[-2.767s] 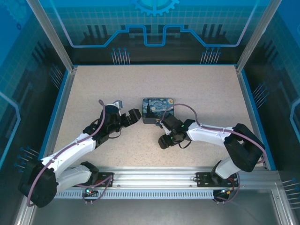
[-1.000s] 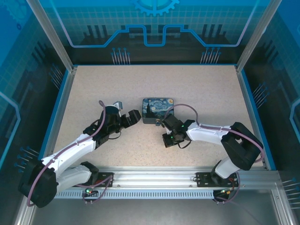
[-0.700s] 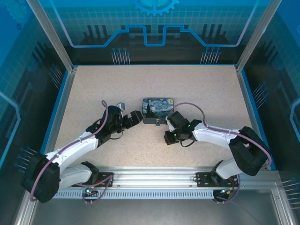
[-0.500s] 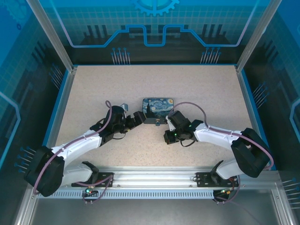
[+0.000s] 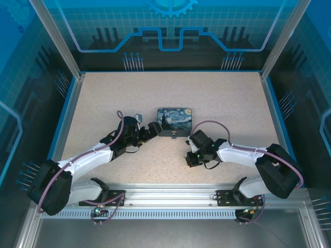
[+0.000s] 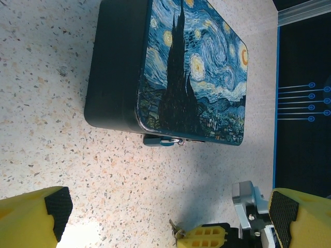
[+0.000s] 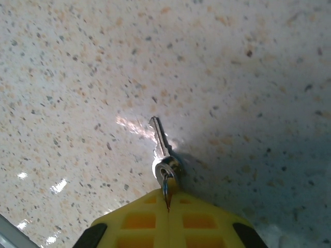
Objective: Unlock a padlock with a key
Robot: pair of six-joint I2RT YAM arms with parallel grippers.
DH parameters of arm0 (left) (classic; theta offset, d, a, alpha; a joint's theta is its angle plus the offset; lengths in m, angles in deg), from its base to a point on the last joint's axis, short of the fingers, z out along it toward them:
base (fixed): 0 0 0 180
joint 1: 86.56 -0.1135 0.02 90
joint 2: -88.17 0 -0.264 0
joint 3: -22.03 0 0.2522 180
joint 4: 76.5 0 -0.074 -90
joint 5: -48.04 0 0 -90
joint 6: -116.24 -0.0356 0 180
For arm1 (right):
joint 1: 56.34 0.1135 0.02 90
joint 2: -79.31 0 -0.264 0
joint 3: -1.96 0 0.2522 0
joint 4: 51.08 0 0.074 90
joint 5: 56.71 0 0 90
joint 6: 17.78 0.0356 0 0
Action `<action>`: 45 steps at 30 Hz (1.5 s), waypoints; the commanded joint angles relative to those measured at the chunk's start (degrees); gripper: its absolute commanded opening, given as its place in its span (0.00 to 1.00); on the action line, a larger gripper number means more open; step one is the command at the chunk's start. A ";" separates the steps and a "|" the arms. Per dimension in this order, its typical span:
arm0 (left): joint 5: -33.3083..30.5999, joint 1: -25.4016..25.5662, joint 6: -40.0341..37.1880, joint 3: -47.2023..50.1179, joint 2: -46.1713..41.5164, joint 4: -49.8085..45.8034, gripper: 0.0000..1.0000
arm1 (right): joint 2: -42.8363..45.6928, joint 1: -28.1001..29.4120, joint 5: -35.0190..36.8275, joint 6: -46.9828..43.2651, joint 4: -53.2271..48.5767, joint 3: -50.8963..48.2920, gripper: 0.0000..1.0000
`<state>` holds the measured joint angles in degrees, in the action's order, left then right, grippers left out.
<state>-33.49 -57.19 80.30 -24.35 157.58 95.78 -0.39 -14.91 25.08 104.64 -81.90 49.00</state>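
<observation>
Right arm [image 5: 243, 152]: backed away from the box [image 5: 175, 119] since a second ago
Right jaws: nipped together on the key [image 7: 161, 139] ring, blade jutting ahead
Left jaws: spread wide, holding nothing
Padlock [image 6: 163, 140]: ahead of left jaws, at box's front

From the left wrist, the padlock [image 6: 163, 140] is partly hidden under the edge of the box [image 6: 191, 72], and the fingers of the left gripper [image 6: 169, 204] run off the bottom edge. From the right wrist, the ring of the key [image 7: 161, 142] vanishes into the seam between the fingers of the right gripper [image 7: 168, 199], themselves cut off below. From above, the padlock is a speck too small to read.
</observation>
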 commanded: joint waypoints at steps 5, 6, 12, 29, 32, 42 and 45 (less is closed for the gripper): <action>1.10 0.34 0.47 -0.43 0.66 1.86 0.99 | 3.58 -0.72 2.47 0.02 -2.97 -0.20 0.48; 1.11 0.34 0.52 -0.43 0.72 1.96 0.99 | 3.72 -0.73 2.95 -0.04 -3.34 0.21 0.48; 1.11 0.34 0.62 -0.36 0.73 2.10 0.99 | 2.41 -0.02 5.66 -1.17 -5.29 3.18 0.49; 1.01 0.27 0.78 -0.20 0.73 2.46 0.99 | -8.56 8.62 16.29 -1.16 -11.34 11.23 0.47; 1.02 0.27 0.78 -0.21 0.82 2.48 0.99 | -9.88 9.63 16.88 -0.72 -11.77 11.46 0.43; 1.11 0.32 0.74 -0.34 0.99 2.56 0.99 | -8.64 9.92 16.79 0.79 -11.84 9.40 0.37; 1.02 0.34 0.78 -0.35 1.02 2.66 0.99 | -8.11 10.40 16.99 1.14 -12.10 8.94 0.38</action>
<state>-33.47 -57.17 80.34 -24.35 158.10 97.79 -8.65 -5.71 42.37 104.45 -91.84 59.62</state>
